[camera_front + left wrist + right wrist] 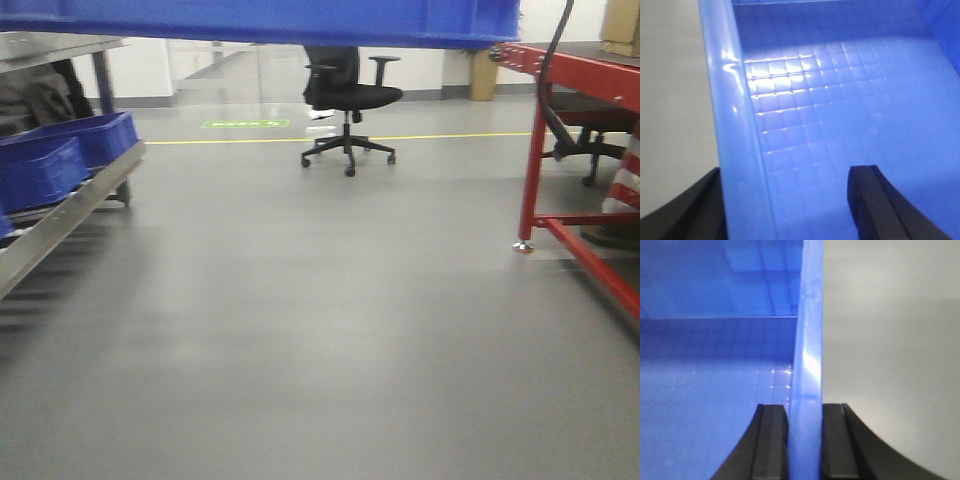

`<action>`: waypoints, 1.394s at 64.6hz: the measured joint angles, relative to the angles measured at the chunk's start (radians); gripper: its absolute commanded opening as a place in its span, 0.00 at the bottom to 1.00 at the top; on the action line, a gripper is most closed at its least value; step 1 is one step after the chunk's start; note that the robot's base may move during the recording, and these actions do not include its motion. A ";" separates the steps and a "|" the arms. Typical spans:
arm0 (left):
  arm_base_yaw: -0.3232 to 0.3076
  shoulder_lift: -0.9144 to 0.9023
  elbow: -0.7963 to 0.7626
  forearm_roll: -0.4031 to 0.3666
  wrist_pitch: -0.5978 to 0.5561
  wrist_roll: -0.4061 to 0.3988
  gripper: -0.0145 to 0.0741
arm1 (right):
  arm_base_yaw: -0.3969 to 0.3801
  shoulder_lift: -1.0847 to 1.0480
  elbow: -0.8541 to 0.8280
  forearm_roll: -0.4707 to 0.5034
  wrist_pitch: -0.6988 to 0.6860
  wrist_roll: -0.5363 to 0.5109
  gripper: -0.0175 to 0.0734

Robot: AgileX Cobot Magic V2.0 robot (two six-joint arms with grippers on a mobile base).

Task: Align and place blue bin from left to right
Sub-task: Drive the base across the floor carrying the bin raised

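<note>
In the right pincer (805, 415), the blue bin (807, 330) (base gridded)

Left pincer (790, 172): two matte black fingers (875, 205). One blocky, with squared tip, flat inner face and faint lighter edge; other shows only as dark curved corner at frame edge. Right pincer (803, 407): matching black pair, flat vertical inner faces, squared tops, outer edges flaring in concave curve toward base.
</note>
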 measured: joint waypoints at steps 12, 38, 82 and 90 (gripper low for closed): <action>0.000 0.000 0.000 -0.002 0.000 0.000 0.04 | 0.000 0.000 0.000 0.000 0.002 0.000 0.03; 0.000 0.000 0.000 -0.002 0.000 0.000 0.04 | 0.000 0.000 0.000 0.000 0.004 0.000 0.03; 0.000 0.000 0.000 -0.002 0.002 0.000 0.04 | 0.000 0.000 0.000 0.000 0.003 0.000 0.03; 0.000 0.000 0.000 -0.002 0.002 0.000 0.04 | 0.000 0.000 0.000 0.000 0.001 0.000 0.03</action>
